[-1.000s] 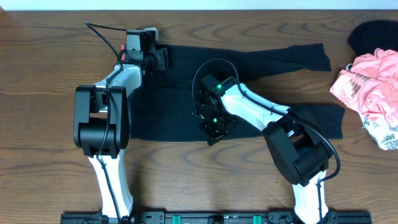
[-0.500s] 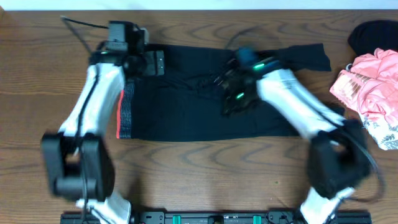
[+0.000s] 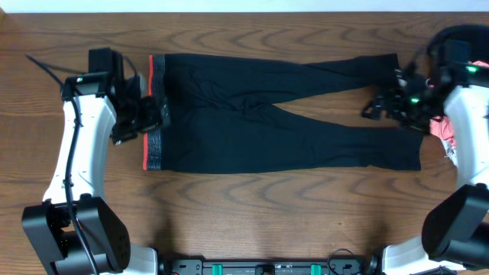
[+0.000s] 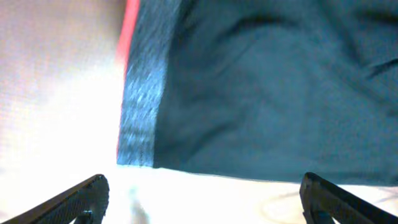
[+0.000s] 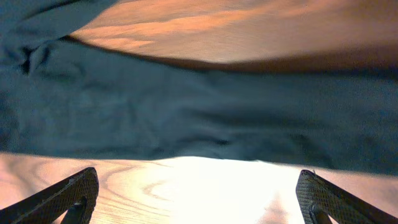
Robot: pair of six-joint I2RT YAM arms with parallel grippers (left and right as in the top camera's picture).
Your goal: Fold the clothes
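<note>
Overhead: black trousers (image 3: 214,114), grey red-edged waistband (image 3: 154,149), lie flat; left tool (image 3: 155,114) and right tool (image 3: 376,105) gape empty; folding likely begins with edge grasps.

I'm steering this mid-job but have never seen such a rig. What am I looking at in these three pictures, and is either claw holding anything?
Two robot arms work at a wooden table, each ending in a two-finger gripper. The wide picture comes from a fixed camera overhead. It shows black pants spread flat, with the waistband and its red edge by the left arm and the legs running toward the right arm. A bit of pink cloth shows beside the right arm. The other two pictures come from a camera on each wrist; the dark tips in the bottom corners are its own fingers. The left gripper looks at the waistband corner, the right gripper at a pant leg. Both are open and hold nothing.
</note>
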